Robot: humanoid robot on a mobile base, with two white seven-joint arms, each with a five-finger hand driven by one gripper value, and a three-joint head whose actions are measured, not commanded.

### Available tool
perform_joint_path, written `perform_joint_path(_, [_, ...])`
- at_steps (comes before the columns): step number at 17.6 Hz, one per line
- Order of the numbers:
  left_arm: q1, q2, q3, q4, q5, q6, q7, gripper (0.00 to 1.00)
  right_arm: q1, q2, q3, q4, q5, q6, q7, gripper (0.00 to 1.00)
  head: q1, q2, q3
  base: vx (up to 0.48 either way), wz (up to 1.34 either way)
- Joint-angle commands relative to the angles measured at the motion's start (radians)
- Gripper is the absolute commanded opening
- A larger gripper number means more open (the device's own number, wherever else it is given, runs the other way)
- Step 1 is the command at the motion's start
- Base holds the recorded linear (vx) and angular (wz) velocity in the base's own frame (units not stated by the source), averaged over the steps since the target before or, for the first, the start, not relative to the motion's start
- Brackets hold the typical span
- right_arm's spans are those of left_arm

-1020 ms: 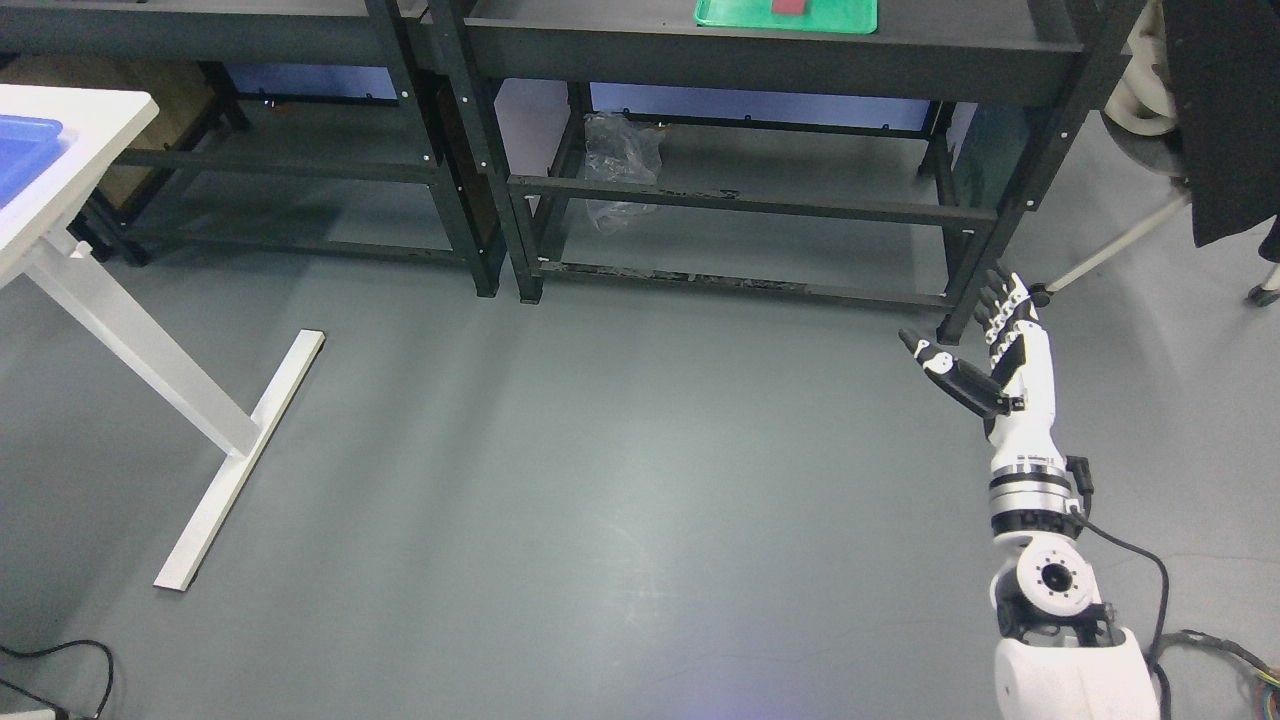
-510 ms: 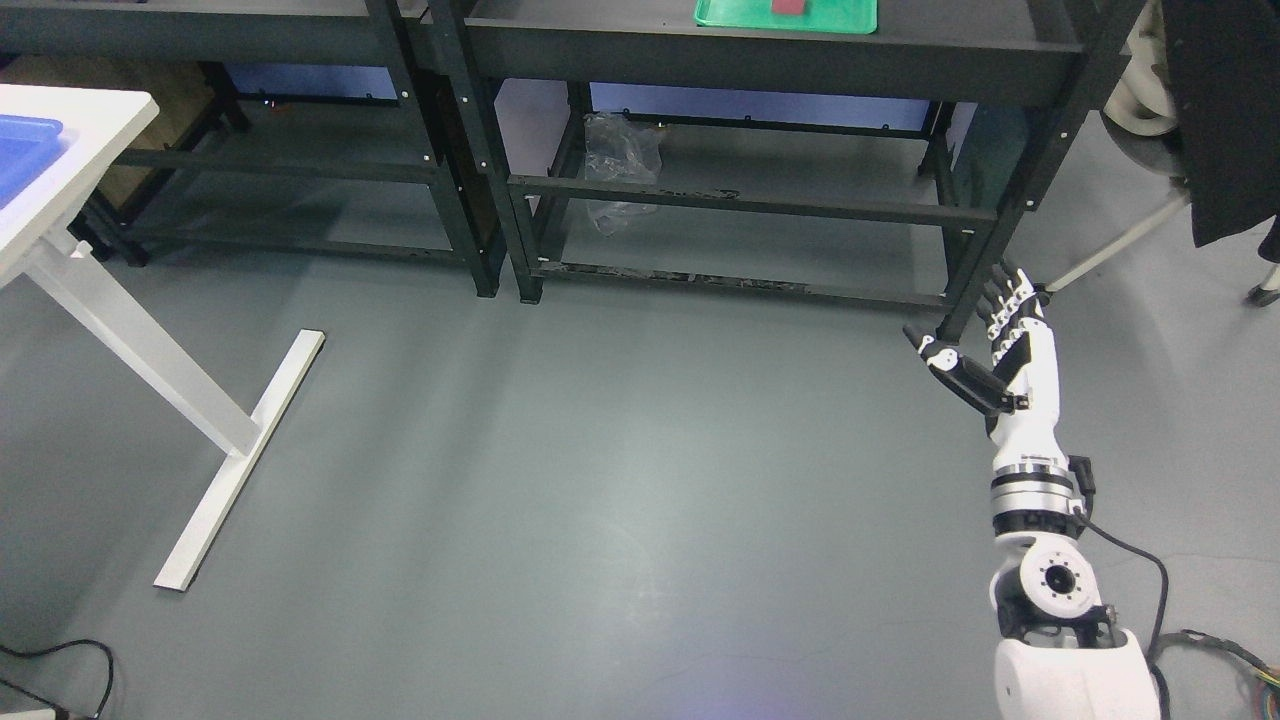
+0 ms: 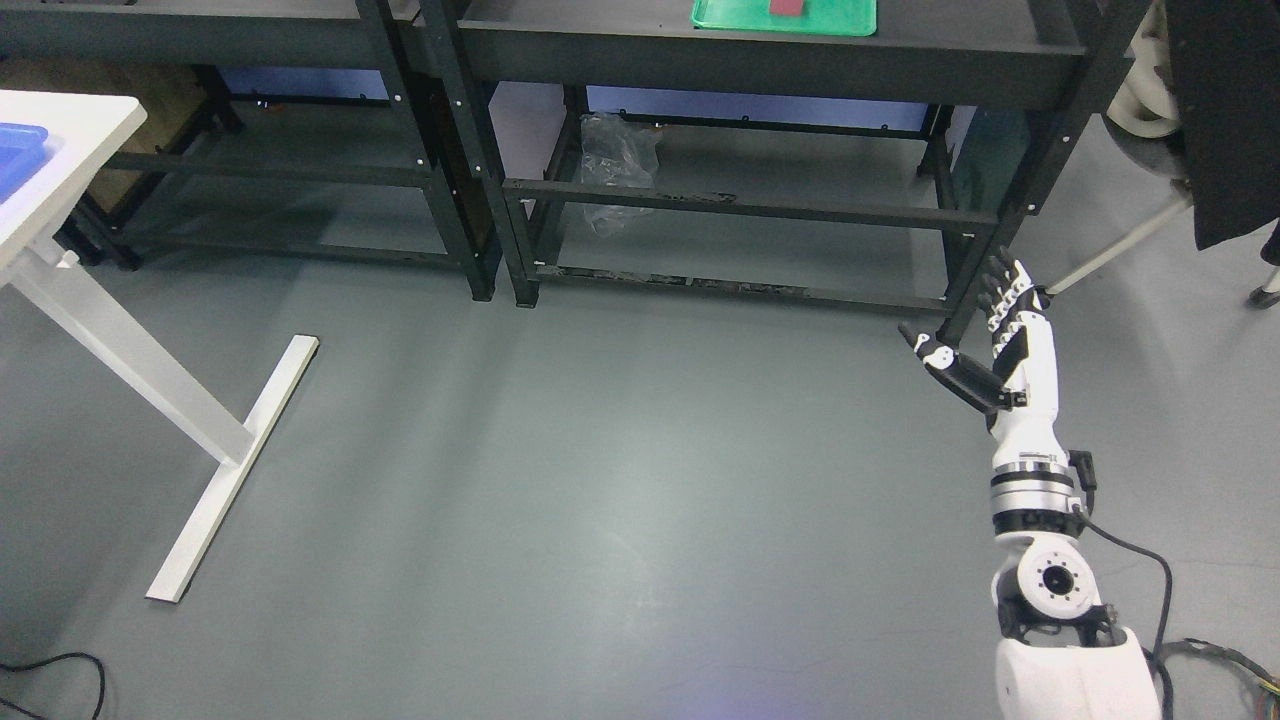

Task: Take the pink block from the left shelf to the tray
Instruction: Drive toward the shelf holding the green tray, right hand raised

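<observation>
Head view: the right robot hand (image 3: 985,335) is seen released, fingers spread, at lower right, well below the green tray (image 3: 785,15) bearing the pink block (image 3: 788,7).

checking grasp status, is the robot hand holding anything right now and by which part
Nothing is held. The right robot hand is raised over the floor with fingers spread and empty. A pink block lies in the green tray on the shelf.

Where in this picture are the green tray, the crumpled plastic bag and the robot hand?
green tray (image 3: 740,14), head view, bare left part.
plastic bag (image 3: 618,155), head view, its middle.
right robot hand (image 3: 985,335), head view, palm, fingers spread.
</observation>
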Motion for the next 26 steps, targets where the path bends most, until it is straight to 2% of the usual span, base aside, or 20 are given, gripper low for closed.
perform_joint_path(1, [0.02,0.017,0.0,-0.017,0.0,0.001,0.0,1.0,0.003,-0.018,-0.031,-0.004,0.153,0.01,0.0,0.99,0.0,0.0,0.0,0.097,0.0])
perform_joint_path(5, [0.02,0.017,0.0,-0.017,0.0,0.001,0.0,1.0,0.008,-0.018,-0.034,-0.006,0.344,0.01,0.0,0.99,0.0,0.0,0.0,0.142,-0.06])
perform_joint_path(6, [0.02,0.017,0.0,-0.017,0.0,0.001,0.0,1.0,0.015,-0.018,-0.034,-0.015,0.346,-0.004,-0.002,0.99,0.0,0.0,0.0,0.156,-0.1])
perform_joint_path(8, [0.02,0.017,0.0,-0.017,0.0,0.001,0.0,1.0,0.04,-0.018,-0.038,-0.033,0.341,-0.103,-0.002,0.99,0.0,0.0,0.0,0.174,-0.12])
perform_joint_path(10, [0.02,0.017,0.0,-0.017,0.0,0.001,0.0,1.0,0.037,-0.018,-0.034,-0.033,0.355,-0.113,-0.029,0.99,0.0,0.0,0.0,0.146,-0.1])
perform_joint_path(12, [0.02,0.017,0.0,-0.017,0.0,0.001,0.0,1.0,0.023,-0.018,-0.028,-0.032,0.494,-0.061,-0.077,0.98,0.0,0.0,0.0,0.119,0.02])
perform_joint_path(14, [0.02,0.017,0.0,-0.017,0.0,0.001,0.0,1.0,0.006,-0.018,-0.02,-0.032,0.721,-0.032,-0.077,0.98,0.0,0.0,0.0,0.092,0.12])
perform_joint_path(15, [0.02,0.017,0.0,-0.017,0.0,0.001,0.0,1.0,0.005,-0.018,-0.003,-0.032,0.772,-0.028,-0.068,0.98,0.0,0.0,0.0,0.079,0.16])
perform_joint_path(18, [0.02,0.017,0.0,-0.017,0.0,0.001,0.0,1.0,0.001,-0.018,0.047,-0.03,0.792,-0.025,-0.066,0.98,0.0,0.0,0.0,0.102,0.17])
perform_joint_path(21, [0.02,0.017,0.0,-0.017,0.0,0.001,0.0,1.0,-0.012,-0.018,0.052,-0.026,0.827,0.031,-0.066,0.98,0.0,0.0,0.0,0.087,0.16])
perform_joint_path(26, [0.02,0.017,0.0,-0.017,0.0,0.001,0.0,1.0,-0.015,-0.018,0.054,-0.032,0.815,0.034,-0.077,0.98,0.0,0.0,0.0,0.09,0.07])
